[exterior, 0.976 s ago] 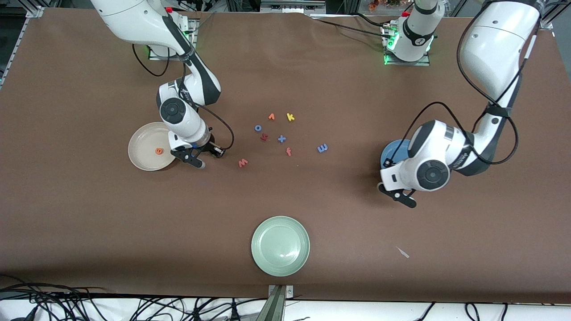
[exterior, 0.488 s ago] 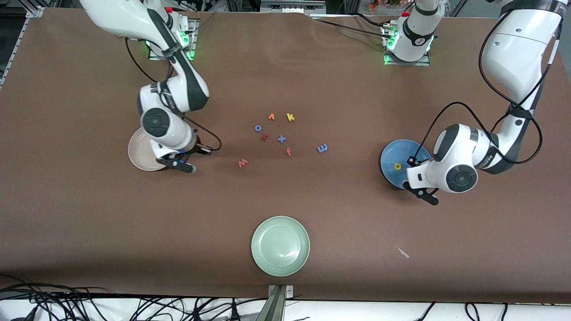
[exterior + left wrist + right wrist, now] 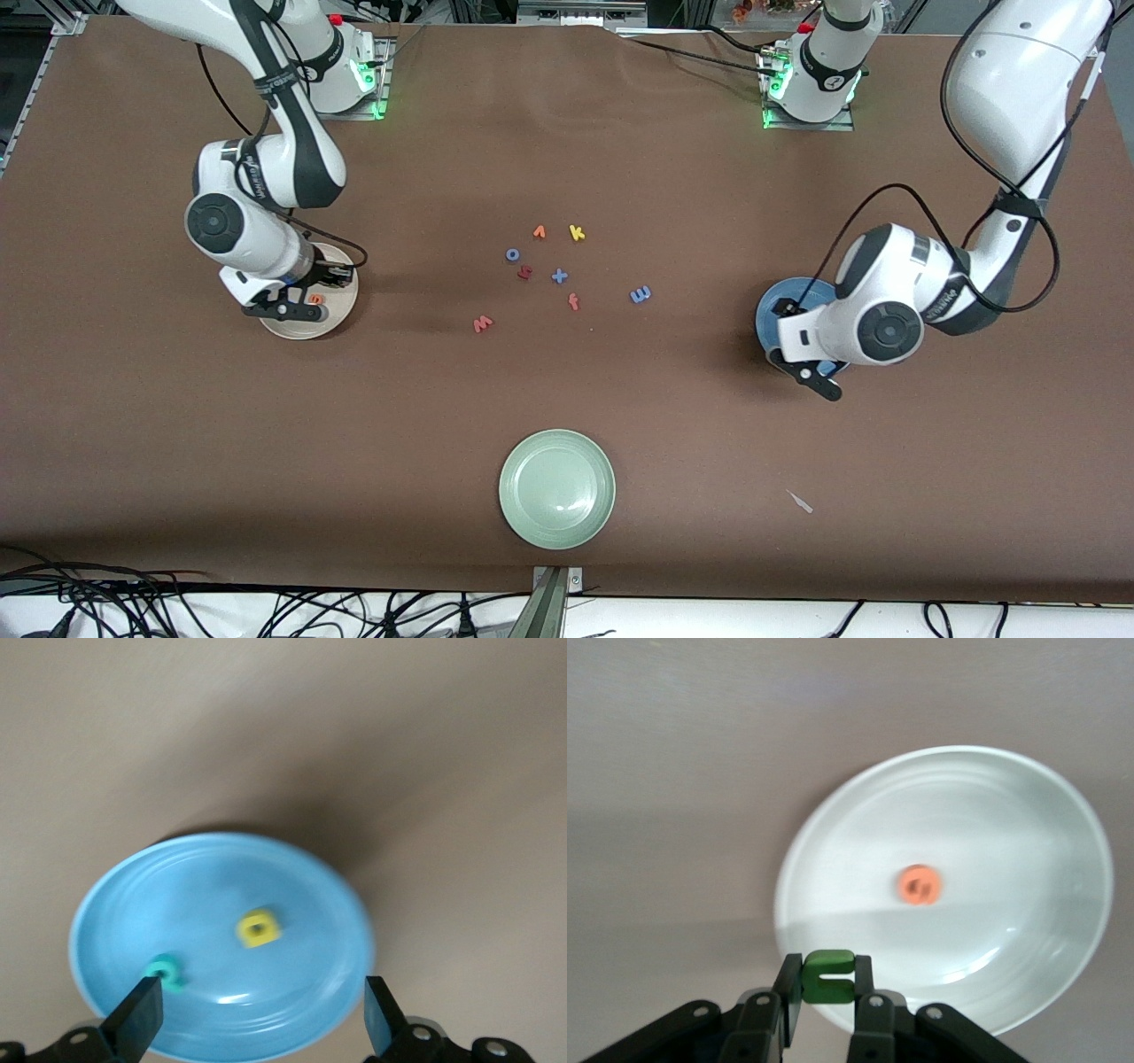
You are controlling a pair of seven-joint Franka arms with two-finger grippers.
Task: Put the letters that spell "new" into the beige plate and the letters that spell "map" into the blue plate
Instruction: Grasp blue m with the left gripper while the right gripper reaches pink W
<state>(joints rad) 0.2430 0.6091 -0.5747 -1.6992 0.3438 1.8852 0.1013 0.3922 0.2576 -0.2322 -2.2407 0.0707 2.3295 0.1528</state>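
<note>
R hand clamps green n at beige plate rim; move inward before release. L hand open over blue plate.

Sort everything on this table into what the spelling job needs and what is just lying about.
Needed:
beige plate
orange e
green n
salmon w
blue plate
yellow a
teal p
blue m

Lying about:
green plate
yellow k
orange v
blue o
blue x
</note>
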